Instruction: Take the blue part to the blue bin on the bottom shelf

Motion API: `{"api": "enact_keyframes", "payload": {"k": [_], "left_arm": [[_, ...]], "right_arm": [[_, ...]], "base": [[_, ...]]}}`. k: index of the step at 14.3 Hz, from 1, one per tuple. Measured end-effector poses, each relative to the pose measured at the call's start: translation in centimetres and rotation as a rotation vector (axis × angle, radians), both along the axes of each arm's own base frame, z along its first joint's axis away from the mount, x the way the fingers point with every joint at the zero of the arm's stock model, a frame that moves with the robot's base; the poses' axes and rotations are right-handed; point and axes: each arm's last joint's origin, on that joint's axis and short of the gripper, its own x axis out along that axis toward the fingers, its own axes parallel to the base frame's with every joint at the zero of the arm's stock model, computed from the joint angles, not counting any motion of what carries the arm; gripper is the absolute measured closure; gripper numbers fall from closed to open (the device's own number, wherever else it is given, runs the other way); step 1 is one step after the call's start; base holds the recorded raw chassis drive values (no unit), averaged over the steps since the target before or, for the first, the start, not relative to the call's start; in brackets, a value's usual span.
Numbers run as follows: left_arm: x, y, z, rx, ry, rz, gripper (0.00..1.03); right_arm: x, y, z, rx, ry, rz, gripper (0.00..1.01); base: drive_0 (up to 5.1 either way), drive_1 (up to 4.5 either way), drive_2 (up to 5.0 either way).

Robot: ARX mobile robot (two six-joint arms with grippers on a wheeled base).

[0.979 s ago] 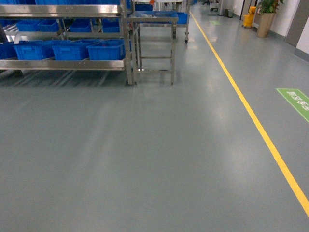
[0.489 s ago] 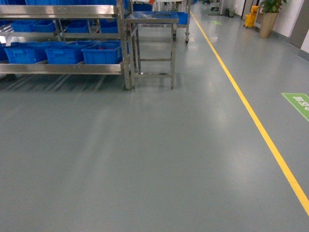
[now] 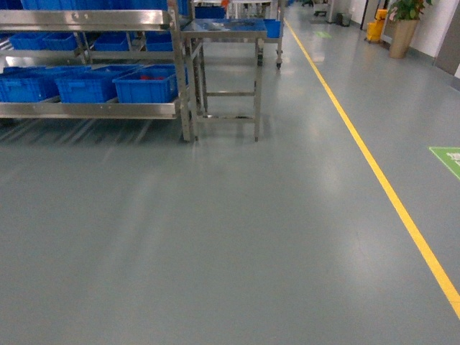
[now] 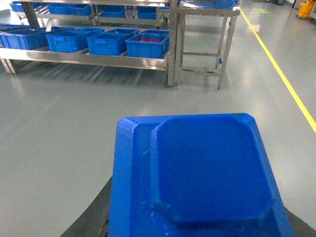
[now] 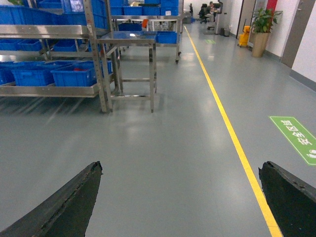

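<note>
Carrying a blue part toward the rack; the bins lie ahead and to the left.

Left gripper [image 4: 197,232] holds a flat blue plastic tray-like part [image 4: 207,168], its jaws closed on the near edge as far as I can tell; right gripper [image 5: 180,207] gapes wide, empty. Row of blue plastic bins [image 3: 86,83] sits on the long stainless-steel bottom shelf [image 3: 90,109], left of the small square steel table [image 3: 223,29], well apart from both arms; the left is nearer. Compared with a second ago, the rack sits lower and further left in the head view.
</note>
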Motion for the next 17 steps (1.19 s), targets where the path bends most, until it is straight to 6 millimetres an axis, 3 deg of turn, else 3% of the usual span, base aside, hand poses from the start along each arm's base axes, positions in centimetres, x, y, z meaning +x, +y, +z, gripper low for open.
{"api": "enact_keyframes", "payload": {"k": [17], "left_arm": [[0.0,0.0,-0.06,0.001,0.003,0.001,0.6]], "right_arm": [[0.0,0.0,-0.01,0.0,0.002,0.0,0.03]], "base": [[0.0,4.07,-4.0]]}}
